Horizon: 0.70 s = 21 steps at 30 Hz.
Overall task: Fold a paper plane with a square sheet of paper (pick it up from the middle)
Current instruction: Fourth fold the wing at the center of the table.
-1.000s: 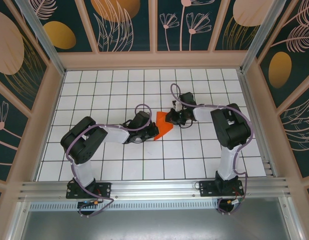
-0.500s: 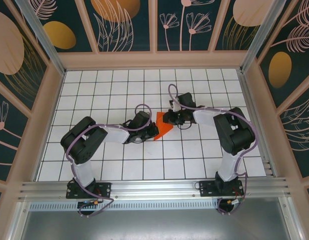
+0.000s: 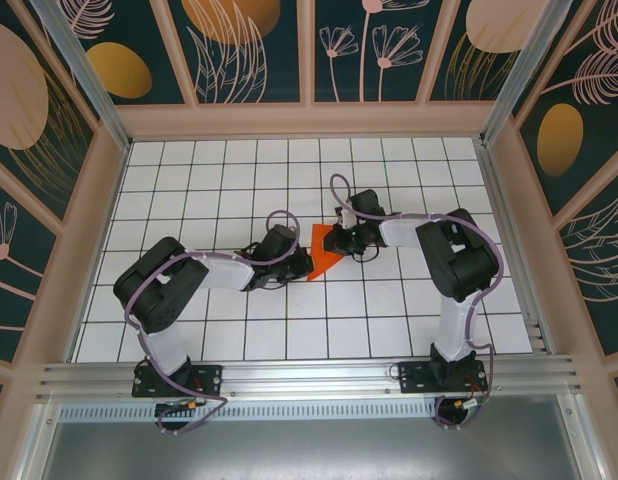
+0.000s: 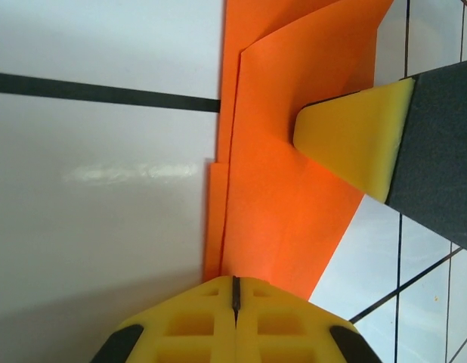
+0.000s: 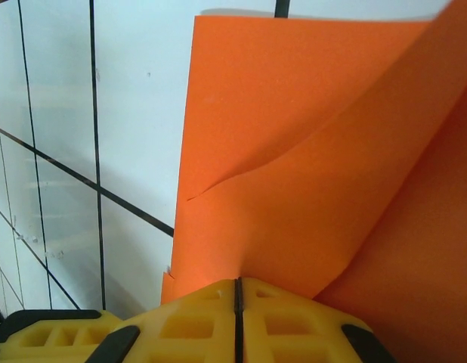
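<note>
My left gripper (image 3: 297,264) lies low over the white gridded counter (image 3: 209,180), and from its wrist the two yellow pads sit pressed together with only a thin seam between them (image 4: 235,291). The square sheet of paper (image 4: 279,212), bright orange and already partly folded, runs straight out ahead of those pads, with layered edges along its left side. Its near end reaches right up to my tips, but I cannot tell whether any paper is caught in the seam or merely lies beneath it. My right gripper (image 3: 334,240) meets the sheet (image 3: 324,257) from the opposite side, just beyond the left one. Seen from the left wrist, one of its yellow pads (image 4: 354,144) rests on top of the upper layer, ahead and to the right of my left tips. From the right wrist its pads are also closed to a seam (image 5: 237,295), pressing on the paper (image 5: 294,151), which spreads ahead of them. The sheet curls upward on the right, with a soft crease running across it.
</note>
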Tool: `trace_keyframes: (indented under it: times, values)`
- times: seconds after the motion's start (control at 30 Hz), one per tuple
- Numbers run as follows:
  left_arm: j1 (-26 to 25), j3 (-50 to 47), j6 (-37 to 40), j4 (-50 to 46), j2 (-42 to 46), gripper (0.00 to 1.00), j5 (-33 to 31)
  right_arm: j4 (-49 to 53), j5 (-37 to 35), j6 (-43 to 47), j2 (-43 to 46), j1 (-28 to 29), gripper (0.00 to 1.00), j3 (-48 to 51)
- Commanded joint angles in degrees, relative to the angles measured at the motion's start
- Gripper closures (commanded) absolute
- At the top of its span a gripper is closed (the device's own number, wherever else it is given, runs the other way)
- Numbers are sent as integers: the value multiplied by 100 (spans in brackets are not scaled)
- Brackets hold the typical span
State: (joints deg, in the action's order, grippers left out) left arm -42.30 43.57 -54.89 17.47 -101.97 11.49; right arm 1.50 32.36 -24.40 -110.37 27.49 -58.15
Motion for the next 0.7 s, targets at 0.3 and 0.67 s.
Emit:
trace_keyframes:
  times: [0.3, 0.67]
  values:
    - [44, -15, 217, 143, 608, 86, -179, 329, -312, -448, 321, 473, 90, 509]
    - [40, -102, 58, 501, 121, 92, 493, 42, -48, -522, 269, 460, 90, 477]
